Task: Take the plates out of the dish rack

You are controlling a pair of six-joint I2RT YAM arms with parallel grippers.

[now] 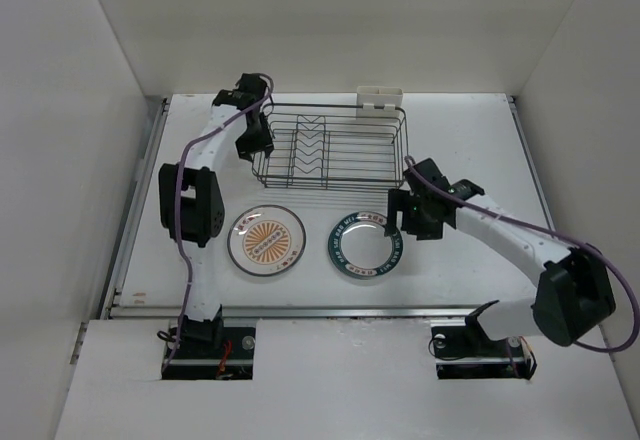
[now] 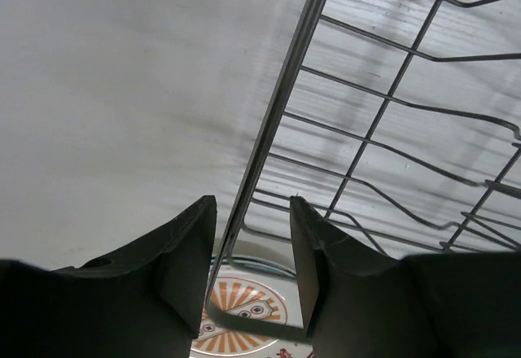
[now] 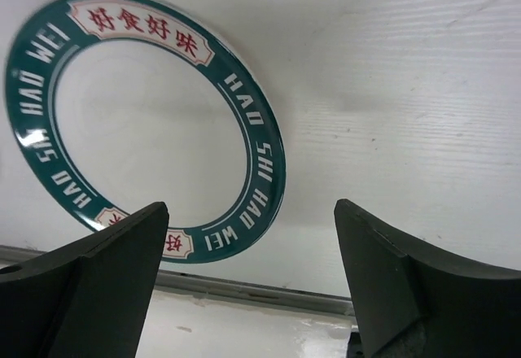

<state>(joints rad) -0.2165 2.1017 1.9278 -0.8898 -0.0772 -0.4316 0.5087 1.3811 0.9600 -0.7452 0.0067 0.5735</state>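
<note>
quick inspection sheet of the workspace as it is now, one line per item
surface: white table, metal strip along near edge
job's things: dark wire dish rack, no plates seen inside; orange sunburst plate and teal-rimmed lettered plate flat on table, apart
clutter: nothing seen
grippers: left gripper straddles rack rim wire, grip unclear; right gripper open, empty, near teal plate
cables: purple cables along both arms
surroundings: white enclosure walls

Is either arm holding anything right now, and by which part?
Right fingers stand open, holding nothing. Left fingers straddle the rim of the dark wire dish rack; whether they pinch it cannot be told.
</note>
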